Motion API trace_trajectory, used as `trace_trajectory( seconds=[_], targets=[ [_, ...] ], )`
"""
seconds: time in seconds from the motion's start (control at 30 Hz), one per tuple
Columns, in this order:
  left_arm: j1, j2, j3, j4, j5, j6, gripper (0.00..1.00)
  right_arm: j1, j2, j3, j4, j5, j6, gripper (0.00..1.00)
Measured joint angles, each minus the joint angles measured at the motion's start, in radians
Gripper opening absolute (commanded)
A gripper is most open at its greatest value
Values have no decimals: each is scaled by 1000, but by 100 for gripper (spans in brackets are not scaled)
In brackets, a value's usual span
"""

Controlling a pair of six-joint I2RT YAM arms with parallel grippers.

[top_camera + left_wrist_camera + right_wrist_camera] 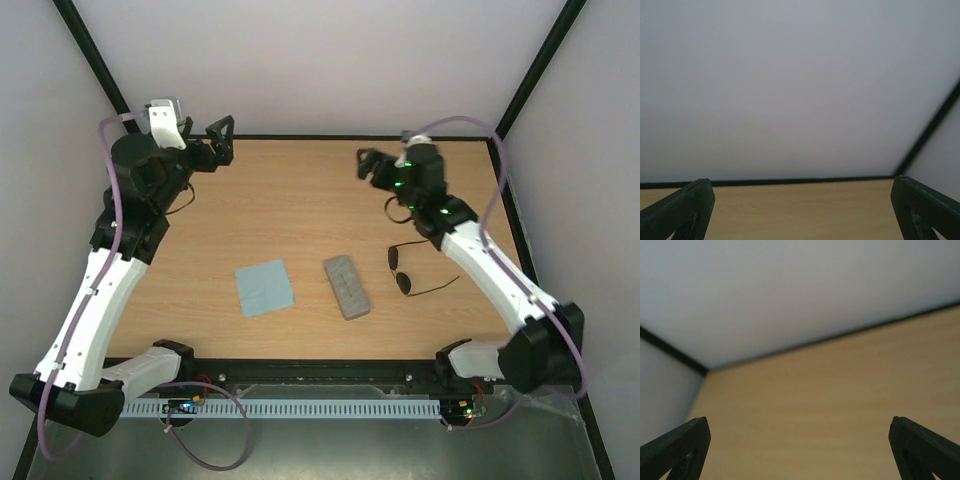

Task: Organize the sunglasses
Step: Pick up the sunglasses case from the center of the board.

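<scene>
Left fingers (680,210) and right fingers (925,447) spread wide, reaching far forward

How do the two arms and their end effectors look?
White links with black joints and bases form the left arm and right arm; a lilac cable loops along each. The right wrist shows green lights. The left end effector and right end effector are black, two-fingered.

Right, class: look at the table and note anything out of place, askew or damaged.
The dark round-lensed wire sunglasses lie loose on the wooden table, right of the closed grey oblong case, which sits diagonally. Nothing looks spilled or damaged.
</scene>
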Motion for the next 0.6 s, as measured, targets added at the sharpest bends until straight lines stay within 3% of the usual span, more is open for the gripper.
trace_trajectory(
  seconds=[0.1,0.23,0.33,0.6],
  targets=[
    [24,-6,26,-68,111,-54,99,107,132,87,-179,61,-18,99],
    [109,-30,-45,-87,350,-124,99,128,191,91,-336,148,-43,99],
    [97,-41,-109,-98,462,-169,100,131,190,78,-399,185,-51,99],
    [-87,-23,-258,-179,454,-237,99,132,266,70,-472,257,-105,98]
  ],
)
